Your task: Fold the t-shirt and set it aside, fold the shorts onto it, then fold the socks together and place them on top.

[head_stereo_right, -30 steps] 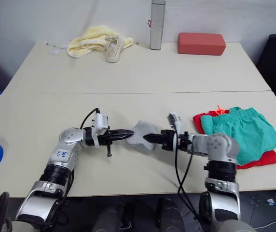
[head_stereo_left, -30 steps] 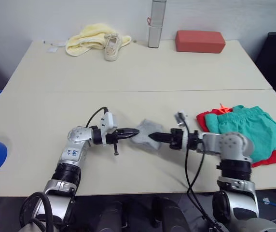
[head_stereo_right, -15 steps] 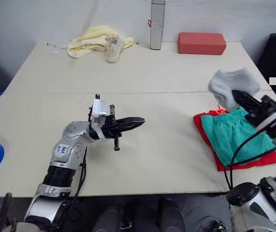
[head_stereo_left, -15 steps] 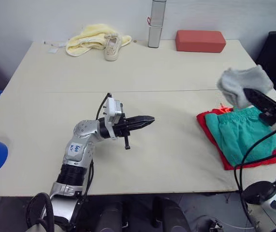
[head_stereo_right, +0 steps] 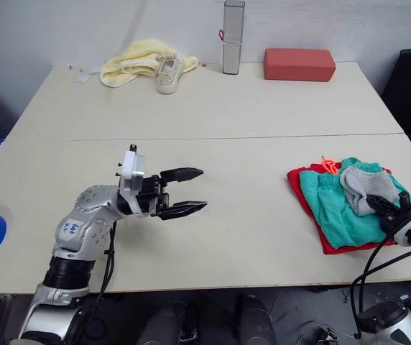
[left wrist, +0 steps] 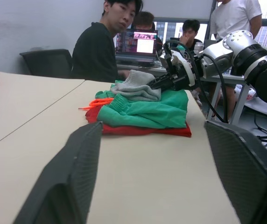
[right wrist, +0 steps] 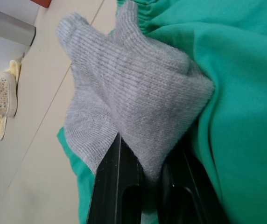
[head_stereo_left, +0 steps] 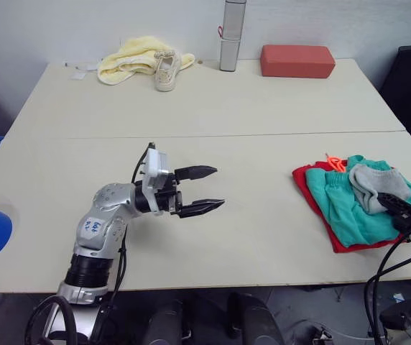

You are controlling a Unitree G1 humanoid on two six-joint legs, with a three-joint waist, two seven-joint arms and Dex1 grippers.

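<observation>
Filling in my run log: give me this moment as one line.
stage: placing socks | right gripper: shut on socks, atop shorts over t-shirt | left gripper: open, empty, over table

There's a small white sticker point(head_stereo_left: 91, 227) with blue handwriting on the left arm's silver forearm, but the marks can't be made out. Nothing else carries readable text.

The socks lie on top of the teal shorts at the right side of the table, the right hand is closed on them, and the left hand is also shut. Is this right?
Not quite: the left hand is open, its two black fingers spread apart over the bare table, as the left eye view shows. The rest holds: the socks lie on the shorts, and the right hand is closed on them.
</observation>
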